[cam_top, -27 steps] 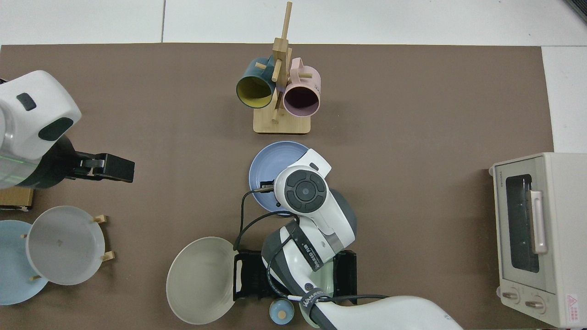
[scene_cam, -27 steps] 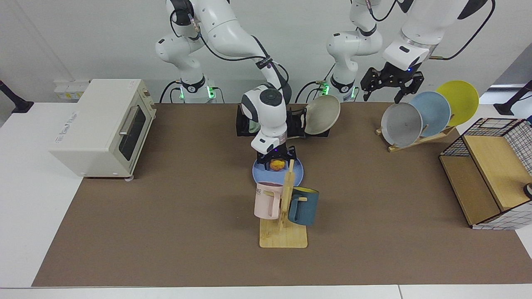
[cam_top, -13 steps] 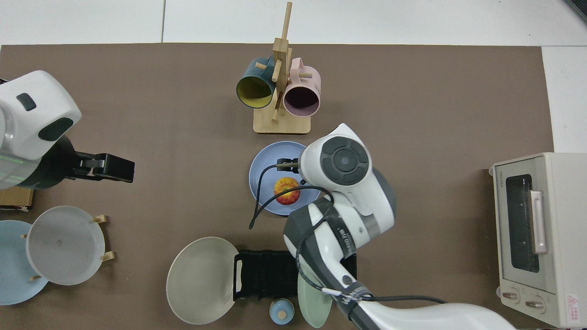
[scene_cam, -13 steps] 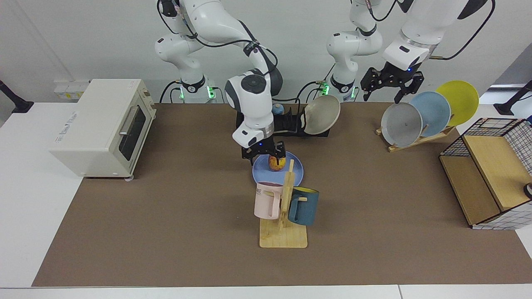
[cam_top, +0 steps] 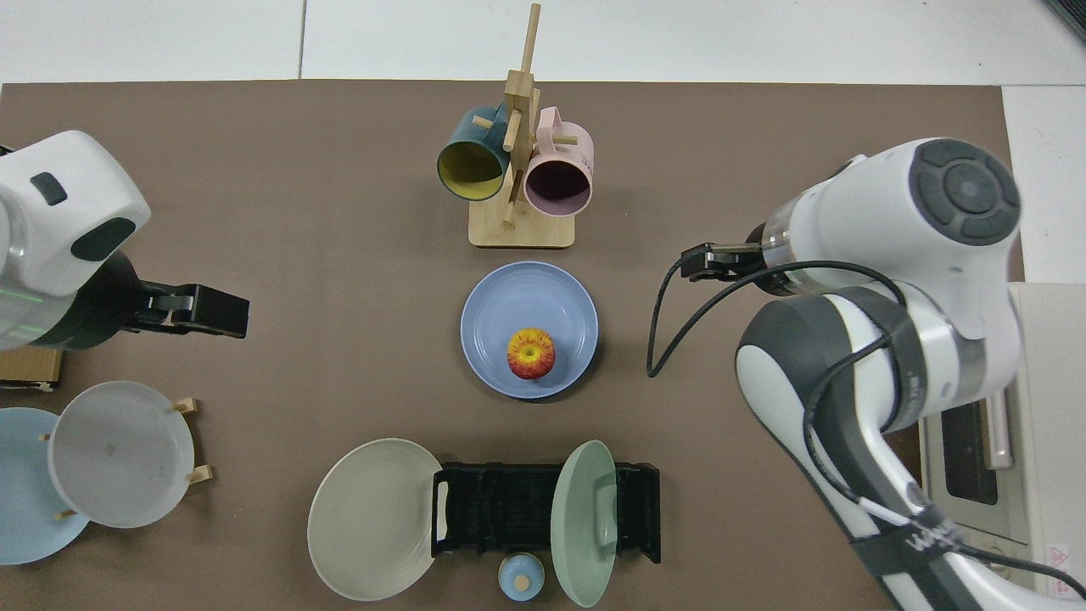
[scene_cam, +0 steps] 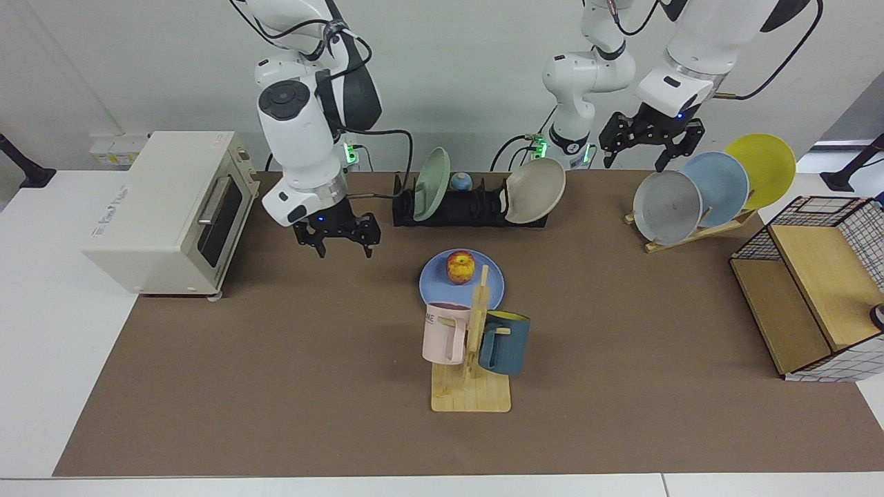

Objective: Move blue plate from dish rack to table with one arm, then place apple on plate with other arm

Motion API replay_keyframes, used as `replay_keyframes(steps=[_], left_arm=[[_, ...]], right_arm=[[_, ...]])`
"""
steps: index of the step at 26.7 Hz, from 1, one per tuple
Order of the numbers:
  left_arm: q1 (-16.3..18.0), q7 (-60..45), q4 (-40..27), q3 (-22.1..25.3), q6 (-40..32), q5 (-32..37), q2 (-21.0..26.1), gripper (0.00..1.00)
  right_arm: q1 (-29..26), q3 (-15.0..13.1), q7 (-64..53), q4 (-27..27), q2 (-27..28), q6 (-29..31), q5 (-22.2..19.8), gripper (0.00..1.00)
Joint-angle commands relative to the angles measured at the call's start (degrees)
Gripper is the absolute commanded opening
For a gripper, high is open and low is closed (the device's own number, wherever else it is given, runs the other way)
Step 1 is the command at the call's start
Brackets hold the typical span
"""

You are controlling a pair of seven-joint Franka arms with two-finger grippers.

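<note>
Right pincer (scene_cam: 342,243) withdrawn toward toaster, empty; apple (scene_cam: 460,267) on blue plate (scene_cam: 431,279)

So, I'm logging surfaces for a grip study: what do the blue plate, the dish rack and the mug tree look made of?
Blue plate: probably matte plastic or glazed ceramic, with an even colour and no sharp glare.
Dish rack: likely black plastic, going by its moulded slots and dull sheen.
Mug tree: light wood, perhaps bamboo, with pale visible grain.

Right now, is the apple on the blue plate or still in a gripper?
On the plate. The apple sits free on the blue plate; the right gripper hangs open near the toaster oven, the left gripper waits open.
</note>
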Motion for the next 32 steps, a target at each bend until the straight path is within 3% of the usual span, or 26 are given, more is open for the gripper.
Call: replay_keyframes(steps=[1, 10, 17, 27, 32], left_arm=[[0.39, -0.37, 0.27, -0.31, -0.95, 0.69, -0.46, 1.00], [0.39, -0.45, 0.27, -0.31, -0.95, 0.69, -0.46, 1.00], [0.39, -0.45, 0.27, -0.31, -1.04, 0.69, -0.46, 1.00], [0.39, -0.45, 0.27, -0.31, -0.95, 0.69, -0.46, 1.00], [0.39, -0.45, 0.27, -0.31, -0.95, 0.69, -0.46, 1.00]], right_arm=[[-5.43, 0.91, -4.57, -0.82, -4.39, -3.97, -0.97, 1.00], [-13.17, 0.91, -13.01, -0.39, -9.49, -10.21, -1.15, 1.00], [-17.57, 0.83, -21.01, 3.92, -10.11, -16.19, -2.82, 1.00], [-17.22, 1.44, -21.90, 4.89, -10.55, -18.57, -5.45, 1.00], [-17.22, 1.79, -19.80, 4.63, -10.81, -18.48, -4.85, 1.00]])
